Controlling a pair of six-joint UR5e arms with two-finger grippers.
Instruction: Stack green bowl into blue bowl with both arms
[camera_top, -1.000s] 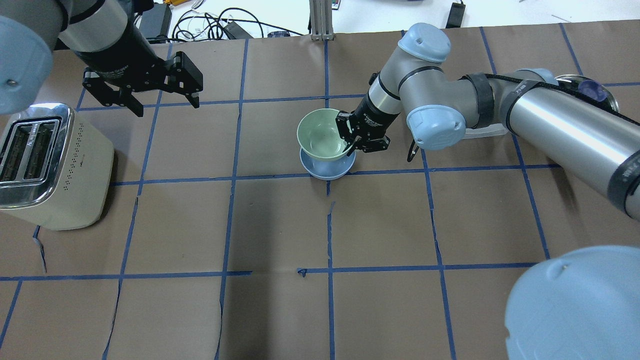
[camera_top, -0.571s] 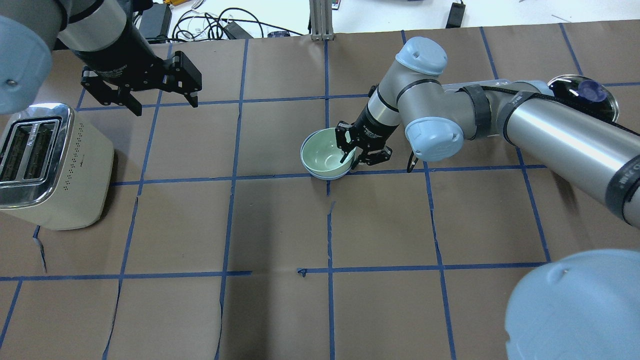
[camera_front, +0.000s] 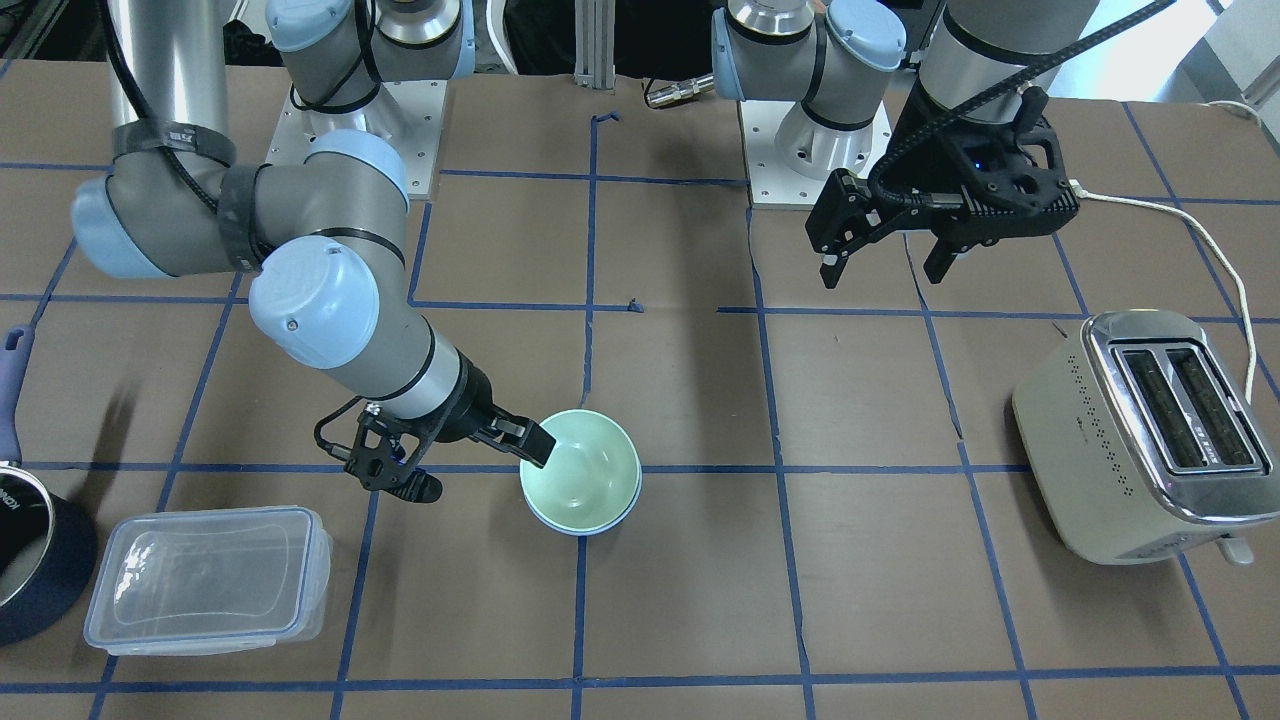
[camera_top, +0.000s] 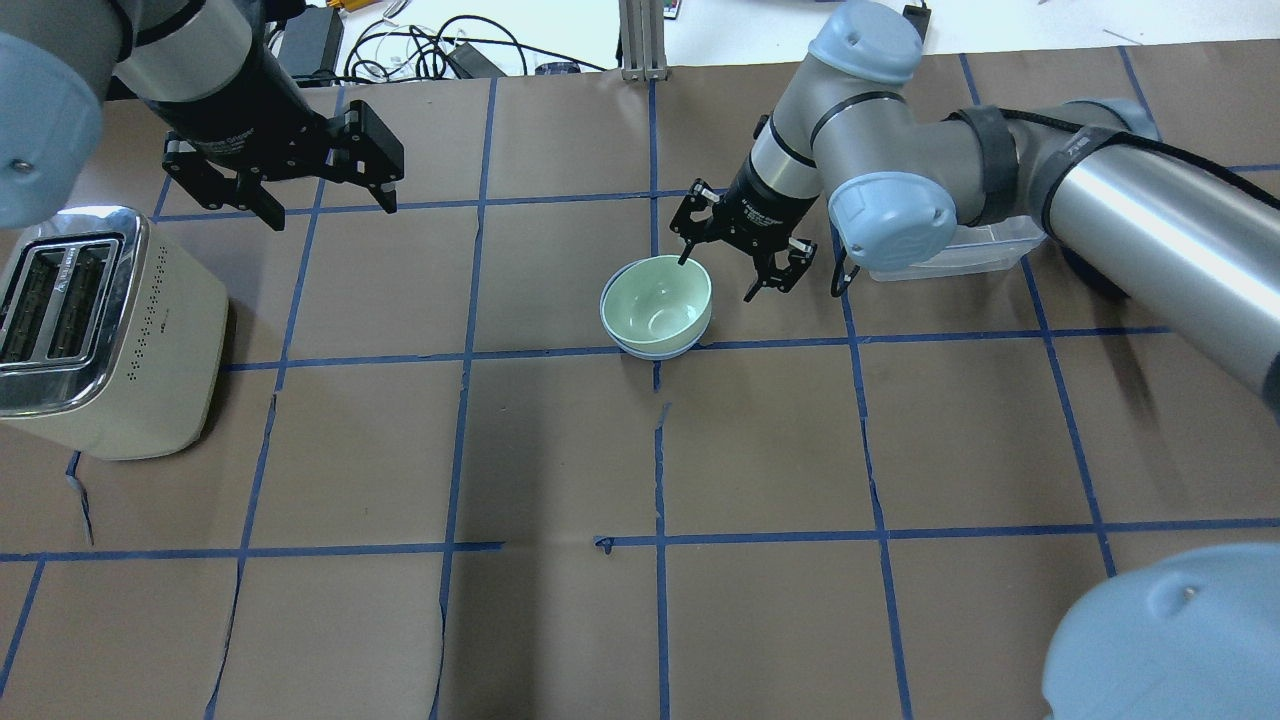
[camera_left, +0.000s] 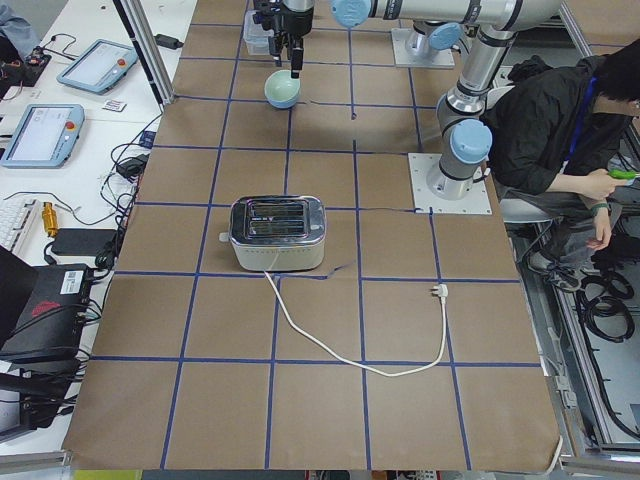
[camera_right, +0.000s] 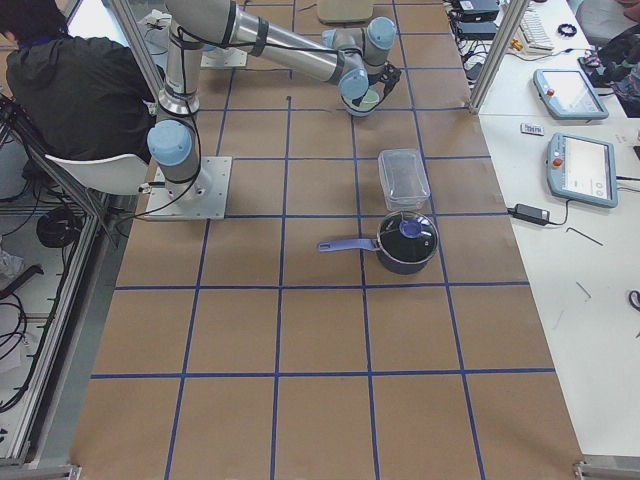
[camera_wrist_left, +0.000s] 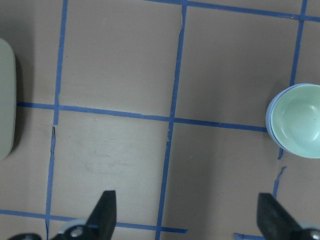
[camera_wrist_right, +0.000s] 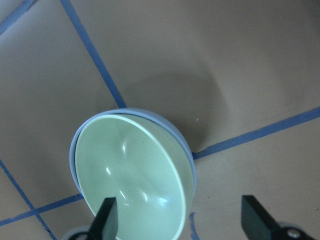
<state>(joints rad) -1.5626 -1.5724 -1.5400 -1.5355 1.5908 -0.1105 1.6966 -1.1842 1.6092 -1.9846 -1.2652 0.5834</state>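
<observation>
Squarely nested: green bowl (camera_top: 655, 298) inside blue bowl (camera_front: 582, 527), upright, only a thin blue rim showing around it, on the brown table (camera_top: 560, 450) over a blue tape crossing. Hovering at 1 o'clock of the stack in the overhead view, right gripper (camera_top: 716, 277), jaws spread wide and empty, one fingertip over the green rim; touching or not, cannot tell. Far off at 10 o'clock, left gripper (camera_top: 332, 216), likewise spread, holding nothing. At 9 o'clock, well apart, toaster (camera_top: 100, 330); at 2 o'clock, partly behind the right arm, clear container (camera_top: 960, 258).
</observation>
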